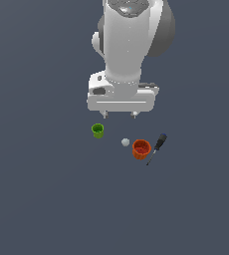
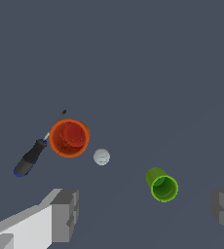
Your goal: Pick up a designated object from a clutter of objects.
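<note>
The white arm's gripper (image 1: 120, 115) hung with fingers spread wide and empty above the dark grey floor (image 1: 47, 199). The slim black-and-blue-handled screwdriver (image 1: 157, 147) lay just beside the empty orange-red cup (image 1: 141, 149), near an empty green cup (image 1: 98, 130) and tiny white ball (image 1: 125, 142)

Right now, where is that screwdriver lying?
The screwdriver lies flat on the exterior view's right, close beside the orange-red cup, the outermost thing on that side.
</note>
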`<move>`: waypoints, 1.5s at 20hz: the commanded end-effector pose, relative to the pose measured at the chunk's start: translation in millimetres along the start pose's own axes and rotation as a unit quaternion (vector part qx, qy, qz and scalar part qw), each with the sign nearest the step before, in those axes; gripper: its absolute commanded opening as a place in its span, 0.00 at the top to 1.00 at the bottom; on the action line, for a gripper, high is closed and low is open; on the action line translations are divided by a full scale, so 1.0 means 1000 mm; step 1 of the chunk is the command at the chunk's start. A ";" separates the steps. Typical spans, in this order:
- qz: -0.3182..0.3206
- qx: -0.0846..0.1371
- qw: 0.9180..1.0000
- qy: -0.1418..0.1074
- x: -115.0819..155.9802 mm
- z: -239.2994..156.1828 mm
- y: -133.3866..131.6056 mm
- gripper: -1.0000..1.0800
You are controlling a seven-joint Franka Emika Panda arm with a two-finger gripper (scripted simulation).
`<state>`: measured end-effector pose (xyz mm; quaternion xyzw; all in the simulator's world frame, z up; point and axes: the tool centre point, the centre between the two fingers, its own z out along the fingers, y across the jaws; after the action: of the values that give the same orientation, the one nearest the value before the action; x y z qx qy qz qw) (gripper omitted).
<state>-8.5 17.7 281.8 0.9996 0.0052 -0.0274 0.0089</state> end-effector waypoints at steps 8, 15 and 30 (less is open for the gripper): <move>0.050 -0.003 0.999 0.005 0.011 0.033 -0.031 0.04; 0.104 -0.004 0.995 0.011 0.019 0.070 -0.066 0.04; 0.218 0.004 0.976 0.021 0.016 0.151 -0.144 0.04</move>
<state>-0.1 151.1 136.3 0.9796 -0.2004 -0.0049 0.0120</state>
